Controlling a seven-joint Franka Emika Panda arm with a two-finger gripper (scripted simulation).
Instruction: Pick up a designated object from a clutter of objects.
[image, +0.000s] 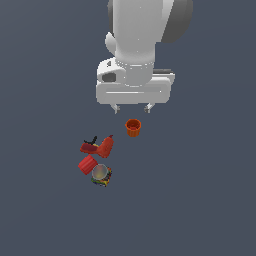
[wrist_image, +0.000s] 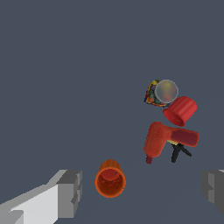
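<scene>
The designated object (image: 89, 146) is a small black item with thin prongs. It lies at the exterior view's left end of the clutter, touching the bright red bottle-shaped item (image: 106, 146). It also shows in the wrist view (wrist_image: 187, 138), behind the bottle-shaped item (wrist_image: 156, 139). My gripper (image: 132, 108) is open and empty, hovering above the floor near the orange ribbed cup (image: 133, 127). In the wrist view the gripper (wrist_image: 142, 192) has its fingers spread wide, with the cup (wrist_image: 110, 178) near one finger.
A red ribbed cylinder (image: 87, 164) (wrist_image: 180, 110) and a multicoloured block with a round item over it lie close together just beyond the bottle-shaped item. The items rest on a flat dark grey floor (image: 200, 200).
</scene>
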